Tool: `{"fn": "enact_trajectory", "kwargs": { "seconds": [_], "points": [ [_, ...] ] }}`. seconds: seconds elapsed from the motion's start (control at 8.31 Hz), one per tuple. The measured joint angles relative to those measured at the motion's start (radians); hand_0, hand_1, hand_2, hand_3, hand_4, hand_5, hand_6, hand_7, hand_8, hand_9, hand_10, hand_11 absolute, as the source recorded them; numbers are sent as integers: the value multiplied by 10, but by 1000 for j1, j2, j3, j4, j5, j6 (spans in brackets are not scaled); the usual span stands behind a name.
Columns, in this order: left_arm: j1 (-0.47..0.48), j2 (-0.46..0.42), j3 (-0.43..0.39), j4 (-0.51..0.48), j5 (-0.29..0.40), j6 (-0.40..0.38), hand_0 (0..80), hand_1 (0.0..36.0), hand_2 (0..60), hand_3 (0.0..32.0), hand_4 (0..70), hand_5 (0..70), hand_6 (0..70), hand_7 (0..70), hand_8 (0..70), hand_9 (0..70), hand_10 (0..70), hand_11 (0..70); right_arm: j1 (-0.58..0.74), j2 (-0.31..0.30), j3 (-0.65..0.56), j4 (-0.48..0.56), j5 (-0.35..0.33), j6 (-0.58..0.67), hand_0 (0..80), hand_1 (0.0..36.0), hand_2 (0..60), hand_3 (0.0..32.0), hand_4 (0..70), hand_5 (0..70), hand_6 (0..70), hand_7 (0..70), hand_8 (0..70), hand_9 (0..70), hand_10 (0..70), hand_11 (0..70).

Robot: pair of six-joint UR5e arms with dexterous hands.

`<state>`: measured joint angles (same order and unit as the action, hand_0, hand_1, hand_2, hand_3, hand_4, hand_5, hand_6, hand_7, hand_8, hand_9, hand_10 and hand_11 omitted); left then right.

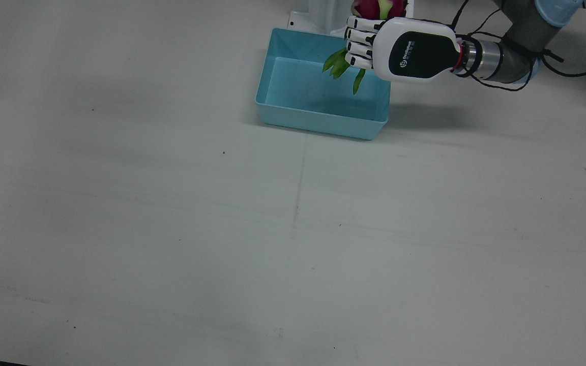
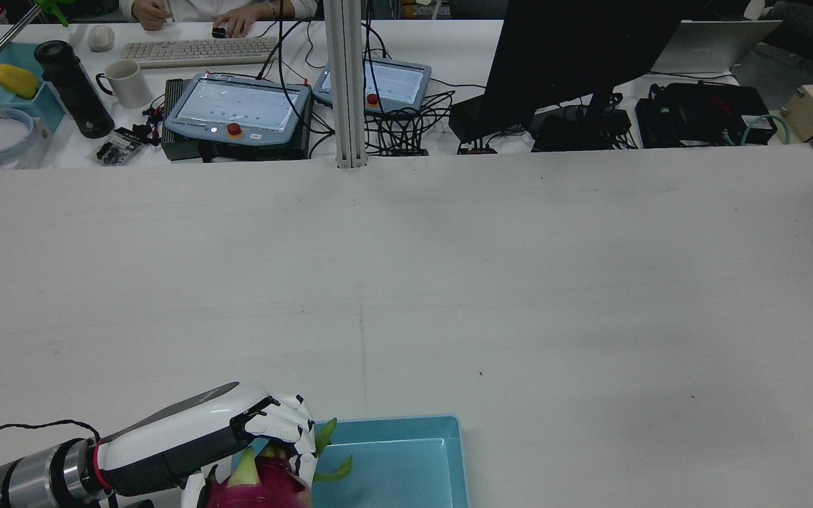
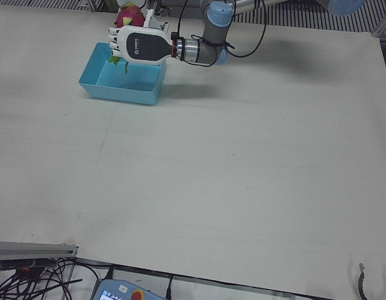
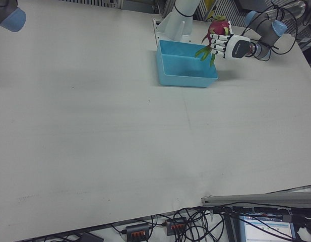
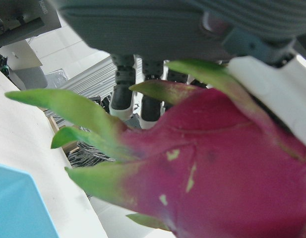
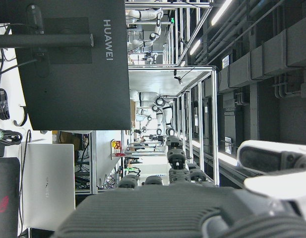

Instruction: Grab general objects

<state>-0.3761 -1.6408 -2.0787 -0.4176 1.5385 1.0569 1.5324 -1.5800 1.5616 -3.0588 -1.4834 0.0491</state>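
— One fruit is all the counter (image 1: 171, 229) has going: a dragon fruit (image 2: 258, 487), magenta with green leafy tips. Where does it sit, reading the rear view from its left side across?

— At the near-left stretch of the counter's robot-side edge, the left hand (image 2: 237, 430) comes in from the left with its fingers (image 2: 293, 423) curled over the top of the fruit. The fruit is held off the surface, at the left end of a light blue bin (image 2: 406, 458).

— Is it inside the bin?

— Partly over it. In the front view the green tips hang down over the bin (image 1: 318, 86) interior near its corner closest to the robot's left arm, while the red body (image 1: 377, 7) shows beyond the bin's rim, by the pedestal at the counter's far edge. The left hand (image 1: 405, 48) covers most of it from above.

— And the grip?

— Wrapped around the fruit; the left hand view shows the red skin (image 5: 217, 168) filling the picture with dark fingers (image 5: 123, 89) behind the leaves.

— The bin's contents?

— Only bare blue floor shows in these views.

— And further right, the other hand?

— The right hand (image 6: 217, 208) shows only in its own camera, pointed at a monitor (image 6: 68, 64) and shelving; its fingers look spread with nothing between them.
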Motion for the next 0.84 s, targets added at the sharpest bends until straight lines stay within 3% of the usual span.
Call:
{"fn": "enact_trajectory", "kwargs": {
  "seconds": [0.24, 0.36, 0.6, 0.84],
  "points": [
    [5, 1, 1, -32, -4, -5, 503, 122, 5, 0, 103, 700, 116, 337, 50, 93, 156, 242, 0, 0, 0, 0, 0, 1, 0, 0, 0, 0, 0, 0, 0, 0, 0, 0, 0, 0],
    [6, 2, 2, -44, -4, -8, 517, 149, 10, 0, 59, 628, 42, 255, 0, 37, 95, 156, 0, 0, 0, 0, 0, 0, 0, 0, 0, 0, 0, 0, 0, 0, 0, 0, 0, 0],
    [7, 2, 3, -60, -4, -10, 527, 166, 17, 0, 42, 533, 22, 216, 0, 29, 77, 132, 0, 0, 0, 0, 0, 0, 0, 0, 0, 0, 0, 0, 0, 0, 0, 0, 0, 0],
    [12, 2, 2, -72, -5, -11, 560, 239, 210, 0, 73, 700, 69, 252, 10, 46, 114, 191, 0, 0, 0, 0, 0, 0, 0, 0, 0, 0, 0, 0, 0, 0, 0, 0, 0, 0]
  ]
}}
